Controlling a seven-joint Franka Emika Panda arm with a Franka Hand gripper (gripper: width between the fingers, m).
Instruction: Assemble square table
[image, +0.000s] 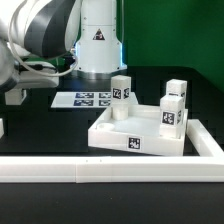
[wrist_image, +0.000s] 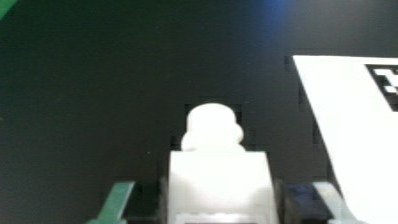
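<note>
Exterior view gives the wide layout: a black tabletop (image: 45, 135) with a white L-shaped border rail (image: 110, 172) along its near edge and turning back along the exterior view's right edge. Inside that corner sits the square table top (image: 135, 132), a white tray-like piece with a raised rim and a tag on its near face. Three white legs show at its corners: one at the far corner toward the exterior view's left (image: 121, 95), one at the far corner toward the right (image: 176, 93), and one nearer on the right side (image: 169, 115). Whether each is fully seated cannot be told. Farther back, toward the arm's base, lies the marker board (image: 84, 99), flat on the tabletop.

The arm (image: 40, 35) reaches out over the exterior view's left edge, well apart from the table top, and its claw is in view there.

Wrist view shows the claw (wrist_image: 217, 195) closed on a fourth leg (wrist_image: 214, 170), a white block with a rounded peg at its far end, held between the two fingers (wrist_image: 121, 200). Its long axis runs straight out along the claw's pointing direction. My reading is that the remaining socket lies toward the exterior view's right of the claw, so the leg must travel that way and be turned peg toward the socket
</note>
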